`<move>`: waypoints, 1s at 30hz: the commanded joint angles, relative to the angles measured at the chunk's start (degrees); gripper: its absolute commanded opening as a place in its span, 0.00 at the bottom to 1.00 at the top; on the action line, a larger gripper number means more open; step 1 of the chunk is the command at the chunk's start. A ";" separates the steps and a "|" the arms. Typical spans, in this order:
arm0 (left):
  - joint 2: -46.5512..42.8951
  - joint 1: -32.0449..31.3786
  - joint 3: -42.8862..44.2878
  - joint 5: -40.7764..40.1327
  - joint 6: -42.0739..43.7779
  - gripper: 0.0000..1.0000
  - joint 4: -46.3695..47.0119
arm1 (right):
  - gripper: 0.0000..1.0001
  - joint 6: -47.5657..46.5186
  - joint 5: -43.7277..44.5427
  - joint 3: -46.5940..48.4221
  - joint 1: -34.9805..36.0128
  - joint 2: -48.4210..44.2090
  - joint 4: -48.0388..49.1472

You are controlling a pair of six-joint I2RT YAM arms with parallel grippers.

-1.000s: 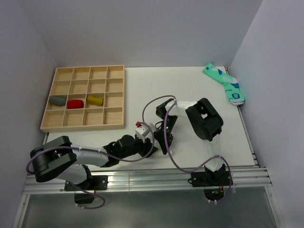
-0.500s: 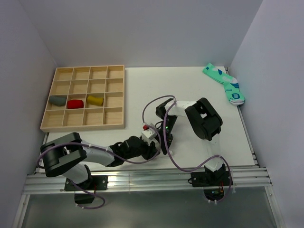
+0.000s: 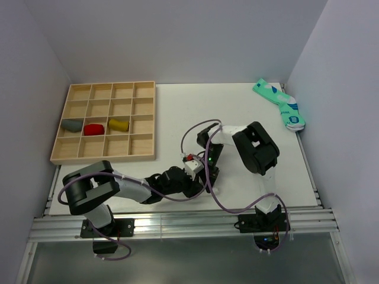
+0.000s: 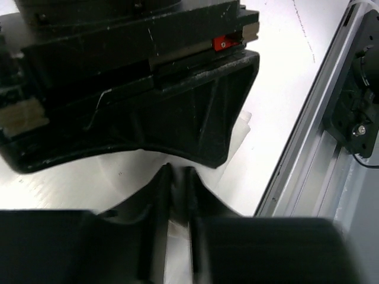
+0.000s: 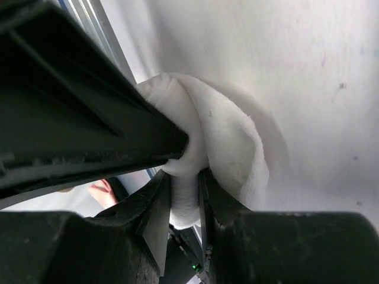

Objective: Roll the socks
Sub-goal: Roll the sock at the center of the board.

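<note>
The white sock point(image 5: 231, 142) lies bunched on the table near the front edge. My right gripper point(image 5: 185, 195) is shut on a fold of it. The tip of my left gripper point(image 4: 177, 177) also reaches the sock, and its jaws are almost closed on a thin pale strip of it. Both grippers point(image 3: 200, 177) point(image 3: 208, 176) meet over the sock, of which only a small white bit point(image 3: 217, 189) shows from above. The mustard-yellow sock point(image 3: 118, 125) sits as a bundle in a tray compartment.
The wooden grid tray point(image 3: 103, 158) stands at the back left, with a grey bundle point(image 3: 72, 125) and a red bundle point(image 3: 93, 129) beside the yellow one. Teal patterned socks point(image 3: 281, 105) lie at the far right. The metal rail point(image 4: 308, 148) runs just beyond the table's front edge.
My left arm has stretched further right, bringing its gripper up against the right gripper at the white sock. The right arm has barely moved.
</note>
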 commanded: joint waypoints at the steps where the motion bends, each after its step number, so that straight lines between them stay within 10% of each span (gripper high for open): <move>1: 3.05 -0.49 2.05 2.84 0.08 0.13 -3.93 | 0.28 0.34 6.59 -2.15 0.13 -1.50 13.75; 13: 10.17 1.00 4.87 7.49 -5.28 0.00 -8.77 | 0.50 8.25 12.21 -8.31 -1.36 -13.90 25.97; 30: 16.50 7.24 8.38 15.85 -12.31 0.00 -10.79 | 0.52 6.86 11.78 -13.22 -11.11 -29.63 27.29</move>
